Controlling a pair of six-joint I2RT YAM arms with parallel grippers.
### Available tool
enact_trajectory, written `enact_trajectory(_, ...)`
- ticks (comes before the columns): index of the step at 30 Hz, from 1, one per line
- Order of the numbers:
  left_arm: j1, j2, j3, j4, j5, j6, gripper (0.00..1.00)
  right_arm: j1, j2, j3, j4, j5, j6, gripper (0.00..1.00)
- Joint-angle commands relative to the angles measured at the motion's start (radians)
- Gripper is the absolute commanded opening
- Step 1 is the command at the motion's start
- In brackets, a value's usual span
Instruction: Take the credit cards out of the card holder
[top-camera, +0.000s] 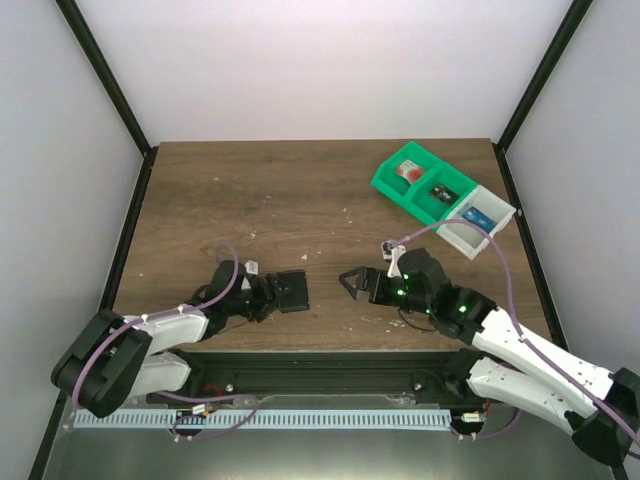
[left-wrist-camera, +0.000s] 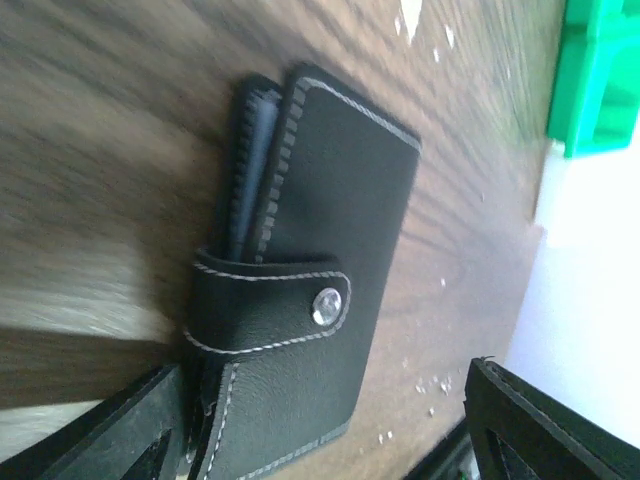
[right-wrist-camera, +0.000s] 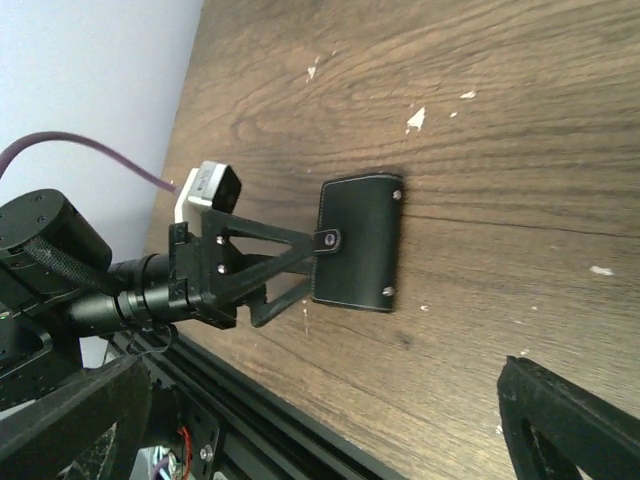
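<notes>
Lying flat low in the top view, just left of centre on the brown wooden table (top-camera: 300, 200), the black stitched-leather card holder (top-camera: 293, 291) is folded shut, its strap fastened with a silver snap. The left gripper (right-wrist-camera: 318, 265) has its black fingers apart, straddling the holder's strap end. The right gripper (top-camera: 355, 284), just right of centre and apart from the holder, has its jaws spread wide over bare wood.

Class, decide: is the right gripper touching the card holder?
Apart. The top view shows bare table between the right gripper and the card holder.
</notes>
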Motion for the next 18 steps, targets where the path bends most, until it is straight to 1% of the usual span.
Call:
enact_trajectory(1, -0.071, 0.04, 0.005, 0.081, 0.049, -0.061, 0.77, 0.011, 0.066, -0.024, 0.147, -0.092, 0.04, 0.94)
enact_trajectory(5, -0.072, 0.016, 0.023, 0.01, 0.014, -0.018, 0.73, 0.011, 0.175, -0.03, 0.246, -0.102, 0.037, 0.85)
enact_trajectory(7, -0.053, 0.008, 0.01, 0.015, 0.034, -0.015, 0.71, 0.011, 0.244, -0.01, 0.28, -0.11, 0.023, 0.73)
enact_trajectory(9, -0.02, 0.009, -0.017, 0.042, 0.073, -0.02, 0.66, 0.011, 0.316, 0.009, 0.319, -0.116, 0.009, 0.59)
enact_trajectory(11, 0.016, 0.011, -0.043, 0.058, 0.099, -0.012, 0.62, 0.011, 0.383, 0.021, 0.363, -0.12, -0.014, 0.51)
enact_trajectory(13, 0.041, 0.013, -0.057, 0.057, 0.101, 0.014, 0.59, 0.011, 0.452, 0.023, 0.407, -0.119, -0.034, 0.45)
enact_trajectory(16, 0.049, 0.024, -0.06, 0.059, 0.113, 0.052, 0.57, 0.011, 0.537, 0.038, 0.45, -0.128, -0.069, 0.38)
enact_trajectory(18, 0.049, 0.035, -0.054, 0.059, 0.129, 0.075, 0.55, 0.011, 0.596, 0.055, 0.463, -0.129, -0.086, 0.37)
